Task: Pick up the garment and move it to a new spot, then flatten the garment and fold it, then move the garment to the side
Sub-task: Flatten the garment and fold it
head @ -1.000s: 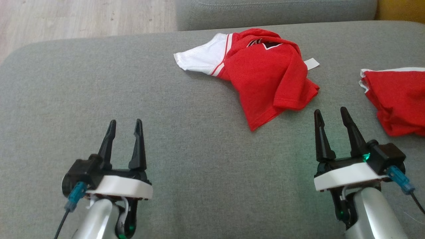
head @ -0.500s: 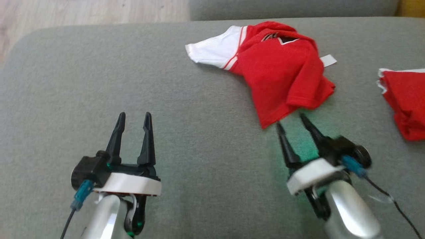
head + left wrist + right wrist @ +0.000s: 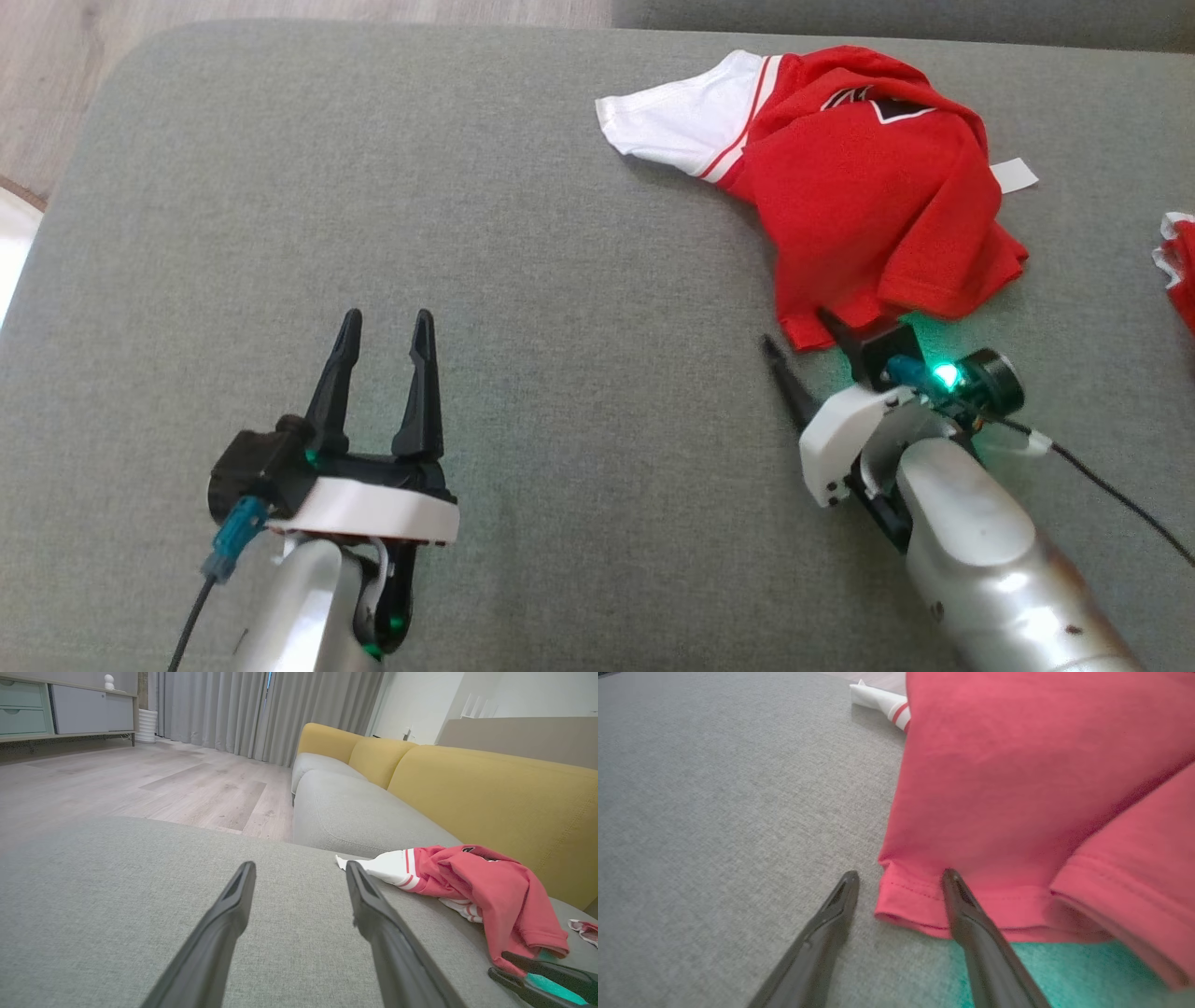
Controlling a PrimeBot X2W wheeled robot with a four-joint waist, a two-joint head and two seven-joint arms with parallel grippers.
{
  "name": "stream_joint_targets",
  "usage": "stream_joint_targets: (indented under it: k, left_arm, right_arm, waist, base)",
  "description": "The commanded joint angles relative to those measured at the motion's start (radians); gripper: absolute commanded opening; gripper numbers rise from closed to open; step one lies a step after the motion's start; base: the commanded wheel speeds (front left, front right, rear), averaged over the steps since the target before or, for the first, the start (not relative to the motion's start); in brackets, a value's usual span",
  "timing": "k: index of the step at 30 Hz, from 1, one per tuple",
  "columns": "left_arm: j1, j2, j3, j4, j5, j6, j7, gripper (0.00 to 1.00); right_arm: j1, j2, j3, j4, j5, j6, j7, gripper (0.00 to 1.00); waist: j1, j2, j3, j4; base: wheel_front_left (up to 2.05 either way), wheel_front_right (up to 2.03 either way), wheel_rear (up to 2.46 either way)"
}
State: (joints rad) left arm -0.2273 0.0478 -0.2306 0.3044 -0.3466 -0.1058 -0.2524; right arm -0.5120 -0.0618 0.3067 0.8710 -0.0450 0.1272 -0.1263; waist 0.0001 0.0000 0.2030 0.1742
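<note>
A crumpled red shirt (image 3: 868, 215) with a white sleeve (image 3: 681, 117) lies on the grey sofa cushion (image 3: 560, 233), far right of centre. My right gripper (image 3: 796, 331) is open and rolled sideways at the shirt's near hem corner. In the right wrist view the hem corner (image 3: 915, 896) lies between the two fingers of that gripper (image 3: 900, 874), and one finger rests over the cloth. My left gripper (image 3: 387, 317) stands open over bare cushion, well to the left of the shirt (image 3: 490, 891). The left wrist view shows its fingers (image 3: 300, 865) apart with nothing between them.
A second red garment (image 3: 1181, 271) lies at the cushion's right edge. The yellow sofa back (image 3: 490, 788) rises behind the shirt. Wood floor (image 3: 37, 93) lies beyond the cushion's rounded left edge. A white tag (image 3: 1015, 175) sticks out from the shirt's right side.
My right gripper has moved forward and left to the shirt's near hem and rolled onto its side. The head camera has shifted. The left gripper holds its place.
</note>
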Motion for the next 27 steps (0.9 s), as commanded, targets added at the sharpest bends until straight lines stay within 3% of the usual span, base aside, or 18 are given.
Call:
stream_joint_targets:
  k: [1, 13, 21, 27]
  left_arm:
    - [-0.031, 0.003, 0.027, -0.031, -0.010, 0.002, -0.009, 1.00]
    - [0.000, 0.003, 0.065, -0.025, 0.004, 0.004, -0.009, 1.00]
    - [0.023, 0.002, 0.068, -0.034, -0.007, 0.003, -0.009, 1.00]
    - [0.033, 0.002, 0.055, -0.041, -0.017, 0.011, -0.009, 1.00]
  right_arm:
    - [-0.036, 0.007, 0.004, 0.017, -0.021, 0.003, -0.004, 0.00]
    - [0.021, 0.006, -0.005, 0.076, 0.011, 0.003, -0.097, 0.00]
    - [0.150, -0.136, -0.048, 0.023, 0.036, 0.003, -0.085, 0.00]
    - [0.228, -0.214, -0.153, -0.054, 0.030, 0.003, -0.015, 0.00]
  waist:
    - [-0.0001, 0.0000, -0.002, 0.002]
    - [-0.0001, 0.0000, -0.070, -0.119]
    - [-0.0001, 0.0000, -0.138, -0.211]
    - [-0.0001, 0.0000, -0.160, -0.227]
  base:
    - [0.00, 0.00, 0.00]
    - [0.00, 0.00, 0.00]
    - [0.00, 0.00, 0.00]
    - [0.00, 0.00, 0.00]
